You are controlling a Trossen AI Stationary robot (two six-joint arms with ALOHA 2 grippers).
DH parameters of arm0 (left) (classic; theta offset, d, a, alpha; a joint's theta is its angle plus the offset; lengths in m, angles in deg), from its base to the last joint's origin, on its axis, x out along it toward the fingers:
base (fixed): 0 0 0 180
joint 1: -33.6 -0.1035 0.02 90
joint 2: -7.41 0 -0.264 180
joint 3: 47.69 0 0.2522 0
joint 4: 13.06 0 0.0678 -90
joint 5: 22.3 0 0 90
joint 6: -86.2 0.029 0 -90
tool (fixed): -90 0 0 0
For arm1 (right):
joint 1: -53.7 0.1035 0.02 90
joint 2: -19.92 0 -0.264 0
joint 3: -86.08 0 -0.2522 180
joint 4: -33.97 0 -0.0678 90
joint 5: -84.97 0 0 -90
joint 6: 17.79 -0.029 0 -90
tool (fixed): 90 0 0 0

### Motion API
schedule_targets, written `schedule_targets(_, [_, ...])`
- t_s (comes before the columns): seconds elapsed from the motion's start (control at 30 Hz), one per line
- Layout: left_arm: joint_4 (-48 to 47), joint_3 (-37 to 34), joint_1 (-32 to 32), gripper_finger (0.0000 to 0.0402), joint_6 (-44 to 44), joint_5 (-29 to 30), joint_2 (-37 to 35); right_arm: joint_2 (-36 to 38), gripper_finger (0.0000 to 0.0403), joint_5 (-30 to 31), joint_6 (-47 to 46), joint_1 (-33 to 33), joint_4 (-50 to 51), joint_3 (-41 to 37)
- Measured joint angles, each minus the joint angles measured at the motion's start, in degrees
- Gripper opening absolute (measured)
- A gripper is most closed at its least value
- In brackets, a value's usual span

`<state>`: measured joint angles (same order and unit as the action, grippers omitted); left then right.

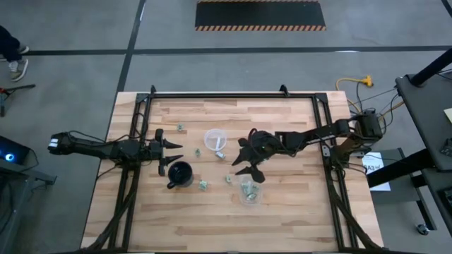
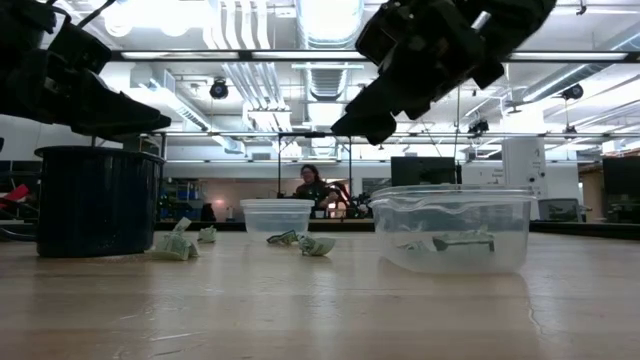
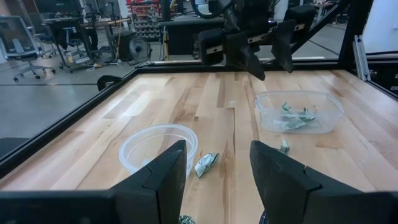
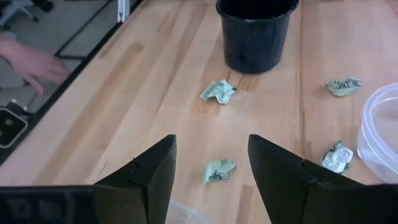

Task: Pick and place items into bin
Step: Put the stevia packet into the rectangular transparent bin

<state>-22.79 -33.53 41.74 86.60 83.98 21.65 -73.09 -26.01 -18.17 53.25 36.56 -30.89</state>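
1. The right gripper (image 1: 247,160) hung over the middle of the table with its fingers about half open and nothing between them. The step in hand looked like a descent onto the next loose piece.
2. To do it well, I judged the wrist should drop straight down so that the crumpled green piece (image 4: 219,170) sat between the two fingers (image 4: 151,171), then close gently; the scrap looked light and easily pushed aside by a fingertip that landed first.
3. That piece lay on the bare wood just ahead of the open fingers, roughly centred in the gap in the right wrist view. A second crumpled piece (image 4: 218,91) lay farther on, near the foot of the black mug (image 4: 255,31), and two more sat off to one side near the round clear tub (image 4: 380,130).
4. The clear rectangular bin (image 1: 249,190), already holding several pieces, stood just beside the right gripper, on its near side, so the carry would be short.
5. The left gripper (image 1: 168,152) waited with its fingers apart and empty, just beside the black mug.
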Motion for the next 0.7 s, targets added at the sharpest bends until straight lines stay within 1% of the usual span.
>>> schedule_targets(0.2, [0.0,0.0,0.0,0.0162,0.0,0.0,0.0,-2.1,0.0192,0.6,4.3,1.0,12.6,7.4])
schedule_targets(0.27, [0.0,0.0,0.0,0.0162,0.0,0.0,0.0,-2.9,0.0192,1.8,6.2,1.4,16.5,9.2])
schedule_targets(0.37, [0.0,0.0,0.0,0.0162,0.0,0.0,0.1,-4.9,0.0192,3.4,9.2,2.0,19.6,12.2])
schedule_targets(0.7, [0.0,0.0,0.0,0.0162,0.0,0.0,0.3,-13.2,0.0192,3.4,16.2,2.2,31.9,21.5])
